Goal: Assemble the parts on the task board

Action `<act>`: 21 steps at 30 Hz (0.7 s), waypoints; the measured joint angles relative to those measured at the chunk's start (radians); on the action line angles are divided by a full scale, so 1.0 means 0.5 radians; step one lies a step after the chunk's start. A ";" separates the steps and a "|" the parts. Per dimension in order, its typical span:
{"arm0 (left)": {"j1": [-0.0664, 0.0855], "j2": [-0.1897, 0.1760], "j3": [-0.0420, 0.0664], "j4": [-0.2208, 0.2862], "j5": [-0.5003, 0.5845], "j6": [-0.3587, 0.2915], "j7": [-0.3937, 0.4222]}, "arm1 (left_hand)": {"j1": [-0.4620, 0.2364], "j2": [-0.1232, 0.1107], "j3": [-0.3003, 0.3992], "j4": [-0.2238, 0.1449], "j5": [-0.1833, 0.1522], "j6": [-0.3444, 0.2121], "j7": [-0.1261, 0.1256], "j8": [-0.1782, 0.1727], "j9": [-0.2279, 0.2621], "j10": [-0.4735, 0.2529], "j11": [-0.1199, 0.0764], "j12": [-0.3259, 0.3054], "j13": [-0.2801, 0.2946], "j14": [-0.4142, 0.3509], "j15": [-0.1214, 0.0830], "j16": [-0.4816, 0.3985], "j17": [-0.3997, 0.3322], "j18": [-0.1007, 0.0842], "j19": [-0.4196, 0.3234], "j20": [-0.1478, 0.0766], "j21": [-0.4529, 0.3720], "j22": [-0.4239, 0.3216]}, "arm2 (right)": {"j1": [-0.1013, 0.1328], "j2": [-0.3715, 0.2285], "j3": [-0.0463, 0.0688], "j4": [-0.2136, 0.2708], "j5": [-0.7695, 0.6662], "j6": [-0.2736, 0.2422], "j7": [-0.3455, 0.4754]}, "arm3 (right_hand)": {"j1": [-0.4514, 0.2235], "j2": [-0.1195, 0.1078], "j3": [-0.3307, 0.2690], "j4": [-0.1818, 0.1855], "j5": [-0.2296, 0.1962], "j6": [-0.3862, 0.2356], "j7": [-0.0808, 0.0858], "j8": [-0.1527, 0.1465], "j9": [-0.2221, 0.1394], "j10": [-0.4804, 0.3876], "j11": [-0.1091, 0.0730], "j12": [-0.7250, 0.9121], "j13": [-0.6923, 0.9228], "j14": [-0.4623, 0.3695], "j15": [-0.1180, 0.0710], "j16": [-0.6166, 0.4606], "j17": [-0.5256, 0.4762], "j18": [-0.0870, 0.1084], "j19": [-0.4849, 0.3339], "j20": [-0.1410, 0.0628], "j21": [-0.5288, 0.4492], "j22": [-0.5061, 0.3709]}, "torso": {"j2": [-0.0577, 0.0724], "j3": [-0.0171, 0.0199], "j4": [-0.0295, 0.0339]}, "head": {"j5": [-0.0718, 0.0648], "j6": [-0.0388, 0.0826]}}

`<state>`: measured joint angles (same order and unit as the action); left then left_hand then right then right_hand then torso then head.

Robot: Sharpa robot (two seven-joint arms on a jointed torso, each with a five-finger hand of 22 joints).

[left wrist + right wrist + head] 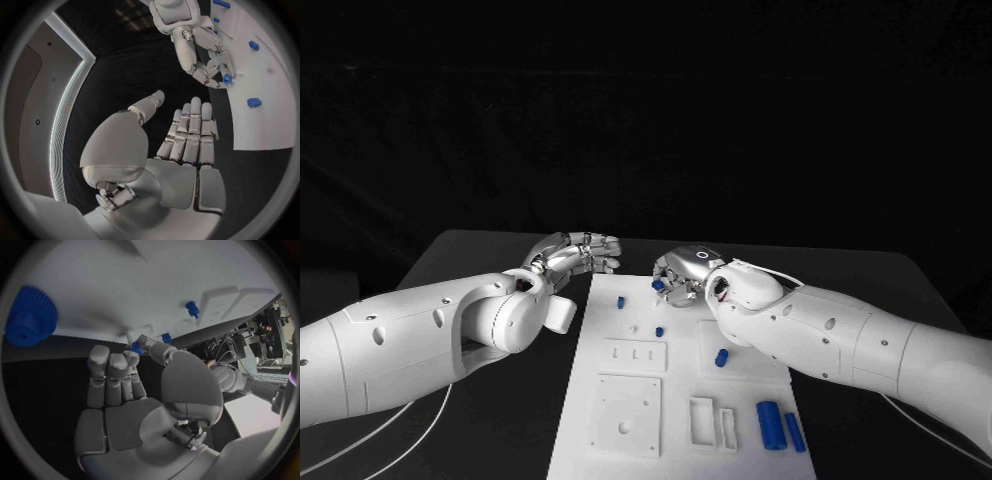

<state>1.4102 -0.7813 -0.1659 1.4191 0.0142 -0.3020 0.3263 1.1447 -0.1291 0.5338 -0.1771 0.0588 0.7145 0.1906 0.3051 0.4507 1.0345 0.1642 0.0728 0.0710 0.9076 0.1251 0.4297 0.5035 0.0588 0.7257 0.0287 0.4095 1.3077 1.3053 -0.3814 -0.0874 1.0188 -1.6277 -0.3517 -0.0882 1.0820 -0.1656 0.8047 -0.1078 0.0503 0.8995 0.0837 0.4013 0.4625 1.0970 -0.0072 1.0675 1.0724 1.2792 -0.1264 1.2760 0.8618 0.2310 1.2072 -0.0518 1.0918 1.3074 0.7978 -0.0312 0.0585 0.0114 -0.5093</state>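
Black table, white flat task board, blue cylinders

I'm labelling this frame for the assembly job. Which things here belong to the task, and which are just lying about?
Part of the job:
- task board
- small blue part pinched by the right robot hand
- blue gear
- blue parts lying on the board

Not in use:
- left robot hand, open, beside the board
- black table
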 measured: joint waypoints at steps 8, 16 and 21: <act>0.000 0.000 0.000 0.000 0.000 0.000 0.000 | 0.000 0.000 0.005 -0.005 0.000 0.000 0.000 0.000 -0.002 0.000 0.000 0.000 0.000 0.000 0.000 0.000 0.002 -0.002 0.000 0.000 0.000 0.000 | 0.001 0.001 0.001 -0.008 0.000 0.007 -0.013 | -0.009 0.009 0.000 0.000 0.000 0.000 0.000 0.007 0.003 0.000 0.000 0.000 -0.002 0.000 0.000 0.000 0.002 0.000 0.000 0.000 0.000 0.000 | 0.000 -0.0004 0.000 | 0.000 -0.002; 0.000 0.000 0.000 -0.001 0.000 0.001 -0.001 | 0.000 0.000 0.005 -0.005 0.000 0.000 0.000 0.000 -0.002 0.000 0.000 0.000 0.000 0.000 0.000 -0.008 0.002 -0.010 0.000 0.000 0.000 0.000 | 0.000 0.000 0.001 -0.003 -0.001 0.007 -0.035 | -0.010 0.010 -0.006 -0.005 0.000 0.000 0.000 0.006 0.005 0.000 0.000 0.002 -0.002 0.000 0.000 0.000 0.004 0.000 -0.003 0.004 0.000 0.000 | 0.000 -0.0002 0.001 | -0.002 -0.002; 0.000 0.000 0.000 -0.001 0.000 0.002 -0.001 | 0.000 0.000 0.005 -0.005 0.000 0.000 0.000 0.000 -0.002 0.000 0.000 0.000 0.000 0.000 0.000 -0.008 0.002 -0.010 0.000 0.000 0.000 0.000 | 0.000 0.000 0.001 0.002 -0.002 0.009 -0.041 | -0.010 0.010 -0.006 -0.005 0.000 0.000 0.000 0.006 0.005 0.000 0.000 0.008 -0.004 0.000 0.001 0.000 0.004 0.000 -0.003 0.004 0.000 0.000 | 0.000 -0.0002 0.000 | -0.002 -0.001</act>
<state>1.4102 -0.7814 -0.1659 1.4186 0.0142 -0.3013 0.3258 1.1447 -0.1291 0.5365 -0.1798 0.0588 0.7144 0.1906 0.3051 0.4499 1.0345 0.1642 0.0728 0.0709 0.9076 0.1251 0.4259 0.5044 0.0538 0.7257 0.0287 0.4095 1.3075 1.3054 -0.3813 -0.0871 1.0196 -1.6285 -0.3474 -0.1087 1.0768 -0.1605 0.8018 -0.1105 0.0503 0.8995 0.0837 0.4046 0.4648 1.0970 -0.0072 1.0715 1.0705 1.2790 -0.1260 1.2760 0.8636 0.2311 1.2057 -0.0499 1.0918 1.3074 0.7977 -0.0313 0.0587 0.0103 -0.5097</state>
